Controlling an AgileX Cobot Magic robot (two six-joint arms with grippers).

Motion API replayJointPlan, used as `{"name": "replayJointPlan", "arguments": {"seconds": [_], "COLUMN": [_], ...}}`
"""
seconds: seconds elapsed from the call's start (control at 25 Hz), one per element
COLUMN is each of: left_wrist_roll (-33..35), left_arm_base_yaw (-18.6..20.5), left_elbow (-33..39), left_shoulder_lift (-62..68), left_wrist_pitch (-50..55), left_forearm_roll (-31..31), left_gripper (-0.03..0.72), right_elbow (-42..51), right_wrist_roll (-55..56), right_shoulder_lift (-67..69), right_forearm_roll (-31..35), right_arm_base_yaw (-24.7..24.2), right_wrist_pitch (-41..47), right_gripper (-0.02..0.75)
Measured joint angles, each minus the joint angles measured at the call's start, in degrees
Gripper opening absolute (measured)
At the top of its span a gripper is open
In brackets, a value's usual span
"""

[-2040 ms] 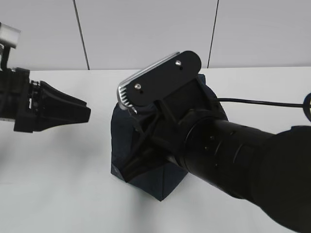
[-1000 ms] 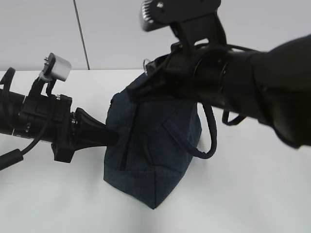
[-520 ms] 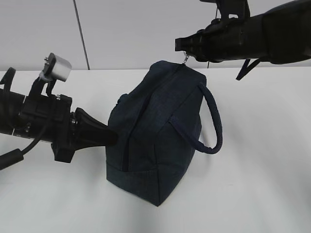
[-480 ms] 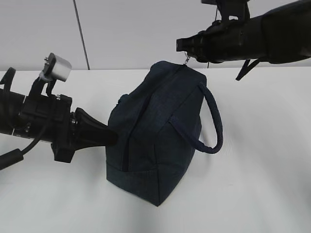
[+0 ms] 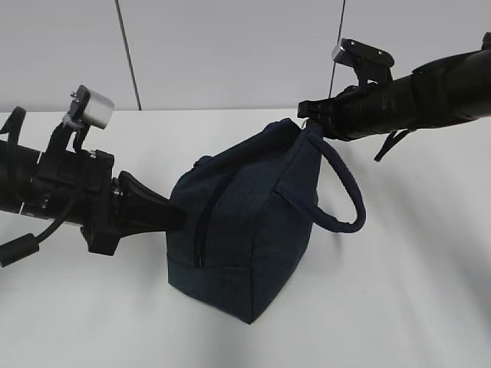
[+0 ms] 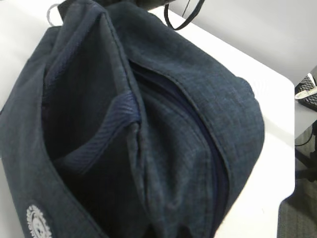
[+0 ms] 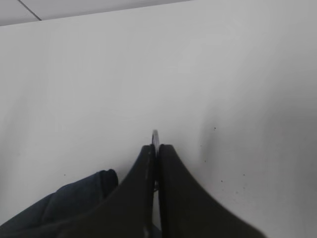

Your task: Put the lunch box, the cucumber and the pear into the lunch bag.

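1 round white emblem (image 6: 37,221) (unreadable) on lunch bag (image 6: 163,129).

Exterior view: set at about chest height in front of the white table (image 5: 399,307), looking down at a slant toward the pale back wall, mid-range. Left wrist view: very close, facing the dark navy fabric lunch bag (image 6: 163,124), which nearly fills it. Right wrist view: looks along the closed black right gripper (image 7: 156,148) down onto the table. All three views share the bag (image 5: 245,222), which shows only as a navy corner (image 7: 74,198) in the right wrist view.
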Motion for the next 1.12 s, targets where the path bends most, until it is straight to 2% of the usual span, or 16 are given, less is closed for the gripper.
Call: {"name": "replayJointPlan", "arguments": {"seconds": [0.08, 0.16, 0.28, 0.36, 0.4, 0.48, 0.56, 0.64, 0.76, 0.96, 1.12], "left_wrist_roll": [-1.1, -2.5, -5.6, -7.7, -8.9, -11.9, -17.0, -23.4, -36.2, -60.9, -72.5], "left_arm_base_yaw": [0.0, 0.0, 0.0, 0.5, 1.0, 1.8, 2.4, 2.4, 2.4, 2.5, 2.5], "left_elbow": [0.0, 0.0, 0.0, 0.0, 0.0, 0.0, 0.0, 0.1, 0.1, 0.1, 0.2], "left_shoulder_lift": [0.0, 0.0, -0.4, -1.3, -2.3, -4.8, -8.4, -12.3, -18.9, -30.3, -38.9], "left_wrist_pitch": [0.0, 0.0, -0.6, -0.6, -0.6, -0.5, -1.1, -3.0, -7.1, -10.3, -8.2], "left_forearm_roll": [0.0, 0.5, 2.2, 3.3, 4.3, 7.6, 13.5, 20.8, 31.3, 49.9, 57.2], "left_gripper": [0.003, 0.028, 0.150, 0.267, 0.309, 0.341, 0.330, 0.283, 0.224, 0.203, 0.203], "right_elbow": [-0.3, -0.6, -0.6, -0.6, -0.6, -0.6, 0.1, 2.0, 6.5, 14.8, 21.5], "right_wrist_roll": [0.0, -1.0, -2.4, -3.1, -3.4, -3.3, -2.4, 0.8, 9.7, 32.8, 50.1], "right_shoulder_lift": [0.0, -0.6, -3.2, -6.2, -7.6, -11.1, -14.6, -19.0, -25.4, -34.5, -43.0], "right_forearm_roll": [0.0, 0.0, -0.3, -1.6, -2.9, -5.3, -7.5, -10.7, -19.5, -44.6, -64.6], "right_arm_base_yaw": [0.0, -0.1, -0.5, -0.5, -0.5, -0.5, -0.5, -0.5, -0.5, -0.5, -0.5], "right_wrist_pitch": [0.4, 1.5, 3.5, 4.1, 4.4, 4.9, 5.4, 6.2, 8.6, 15.6, 23.0], "right_gripper": [0.037, 0.167, 0.489, 0.601, 0.621, 0.613, 0.566, 0.531, 0.512, 0.506, 0.506]}}
